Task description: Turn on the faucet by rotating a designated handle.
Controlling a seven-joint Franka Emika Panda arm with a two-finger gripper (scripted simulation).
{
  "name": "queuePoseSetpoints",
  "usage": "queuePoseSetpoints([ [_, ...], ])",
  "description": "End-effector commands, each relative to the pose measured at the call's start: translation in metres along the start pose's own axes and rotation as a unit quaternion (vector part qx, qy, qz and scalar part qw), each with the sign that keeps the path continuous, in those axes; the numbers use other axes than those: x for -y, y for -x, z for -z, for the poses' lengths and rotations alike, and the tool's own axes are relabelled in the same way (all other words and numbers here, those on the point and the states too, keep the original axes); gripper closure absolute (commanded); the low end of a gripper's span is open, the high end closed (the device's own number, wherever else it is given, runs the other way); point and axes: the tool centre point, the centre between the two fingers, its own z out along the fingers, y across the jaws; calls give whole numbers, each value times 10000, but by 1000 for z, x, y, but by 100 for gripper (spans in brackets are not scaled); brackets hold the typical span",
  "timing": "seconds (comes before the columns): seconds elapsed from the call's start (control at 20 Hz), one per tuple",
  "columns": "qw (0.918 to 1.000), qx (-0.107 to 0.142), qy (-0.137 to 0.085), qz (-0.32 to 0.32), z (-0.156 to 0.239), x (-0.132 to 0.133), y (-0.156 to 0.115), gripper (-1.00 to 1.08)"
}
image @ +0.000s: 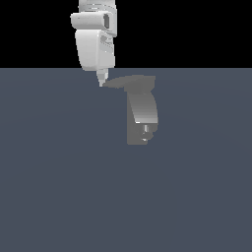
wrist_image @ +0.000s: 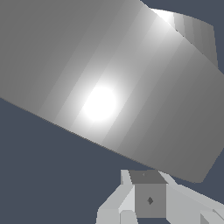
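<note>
Grey faucet (image: 142, 115) stands centre frame on the counter (image: 59, 187); handle (image: 118, 82) juts toward upper left. Your tool (image: 101, 81), fingers together, touches its tip. Contact step; next, push sideways to rotate.

A flat, matte slate-blue ground plane (image: 59, 197) filled the lower part of the exterior view, uniform in colour and without seams, texture or markings. It met a solid black backdrop (image: 197, 29) along a straight, level horizon line. Light fell evenly across the floor. In the wrist view the same slate-blue surface (wrist_image: 39, 175) showed as plain, unbroken colour.
</note>
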Motion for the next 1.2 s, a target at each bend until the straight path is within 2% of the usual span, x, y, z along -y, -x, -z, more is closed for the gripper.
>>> queuePoseSetpoints([
  [0.0,10000,-13,9,-51,0,-6,-12,108],
  [0.75,10000,-14,16,-44,0,-45,-44,108],
  [0.85,10000,-9,10,-6,0,-42,-38,108],
  [1.15,10000,-10,12,-16,0,-44,-72,108],
])
